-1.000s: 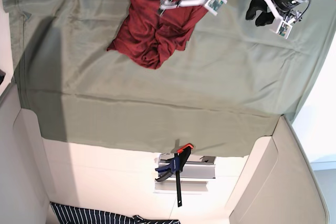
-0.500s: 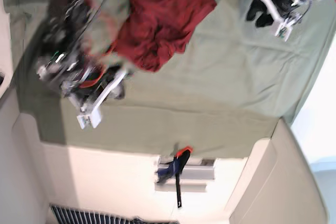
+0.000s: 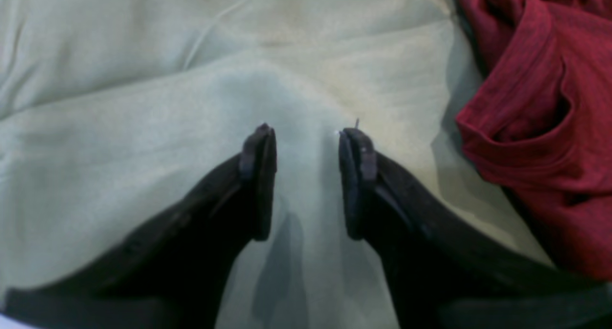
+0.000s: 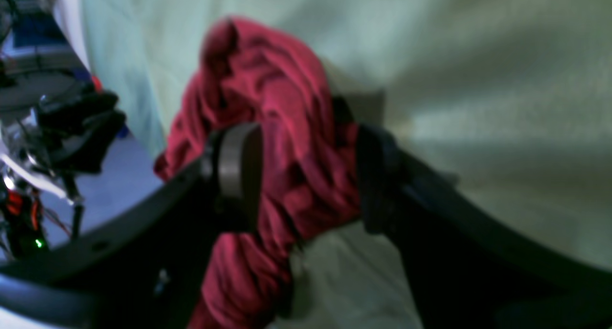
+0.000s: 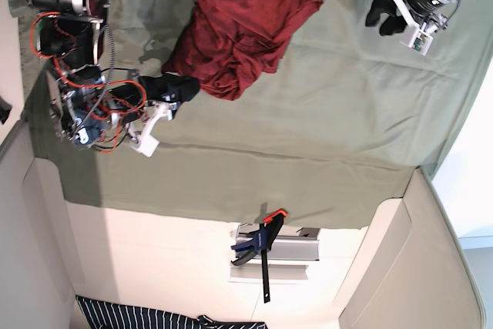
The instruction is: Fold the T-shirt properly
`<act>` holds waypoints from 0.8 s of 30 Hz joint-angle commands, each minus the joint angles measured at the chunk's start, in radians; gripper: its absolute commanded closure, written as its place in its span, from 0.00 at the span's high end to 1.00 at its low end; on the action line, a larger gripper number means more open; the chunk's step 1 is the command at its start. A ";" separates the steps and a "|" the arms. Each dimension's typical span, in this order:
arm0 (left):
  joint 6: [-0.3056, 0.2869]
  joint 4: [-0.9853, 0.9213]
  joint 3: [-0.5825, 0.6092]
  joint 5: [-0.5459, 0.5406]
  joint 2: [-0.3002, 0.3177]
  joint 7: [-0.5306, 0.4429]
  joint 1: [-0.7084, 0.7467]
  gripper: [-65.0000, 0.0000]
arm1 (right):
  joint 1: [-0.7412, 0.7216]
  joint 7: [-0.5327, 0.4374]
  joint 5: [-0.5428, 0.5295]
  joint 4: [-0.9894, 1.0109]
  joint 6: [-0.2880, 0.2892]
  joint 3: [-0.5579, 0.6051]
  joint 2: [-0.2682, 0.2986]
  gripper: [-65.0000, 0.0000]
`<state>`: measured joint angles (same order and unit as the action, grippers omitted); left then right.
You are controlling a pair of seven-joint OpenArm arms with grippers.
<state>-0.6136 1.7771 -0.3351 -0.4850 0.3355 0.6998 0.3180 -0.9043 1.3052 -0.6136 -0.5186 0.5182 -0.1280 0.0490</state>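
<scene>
The red T-shirt [image 5: 243, 21] lies crumpled at the top middle of the green table cloth [image 5: 308, 136]. My right gripper [image 5: 176, 88] is at the shirt's lower left edge. In the right wrist view a bunch of the red T-shirt [image 4: 296, 176] fills the gap between the spread fingers [image 4: 236, 171], and the right gripper [image 4: 306, 176] is open; the picture is blurred. My left gripper [image 5: 381, 17] hovers at the top right, apart from the shirt. The left gripper [image 3: 307, 134] is open over bare green cloth, with the red T-shirt [image 3: 540, 104] off to its right.
An orange and black clamp [image 5: 262, 240] and a metal bracket [image 5: 289, 250] sit at the table's near edge. A striped cloth [image 5: 154, 317] lies at the bottom. Beige padded pieces [image 5: 400, 267] flank the lower corners. The right arm's wiring [image 5: 77, 75] hangs over the table's left side.
My right arm swung from above the shirt at the top out to the left, then came in low at the shirt's lower left edge. The shirt spread slightly. The left arm barely moved.
</scene>
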 commanded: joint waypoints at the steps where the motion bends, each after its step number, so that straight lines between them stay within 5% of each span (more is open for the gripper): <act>1: -0.004 0.002 -0.006 -0.012 0.014 -0.023 -0.008 0.39 | -0.048 -0.005 -0.026 -0.013 0.014 0.024 0.005 0.48; 12: -0.004 -0.046 -0.006 -0.027 0.015 -0.023 -0.008 0.39 | -0.024 -0.006 -0.017 0.017 0.014 0.166 -0.022 0.48; 24: -0.005 -0.046 -0.006 -0.051 0.016 -0.023 -0.008 0.39 | -0.014 -0.058 0.039 0.017 0.010 0.166 0.048 0.48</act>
<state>-0.6136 1.7164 -0.3351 -0.5213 0.3382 0.6987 0.3183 -0.8871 1.2564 -0.5690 -0.4889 0.5201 0.0391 0.0971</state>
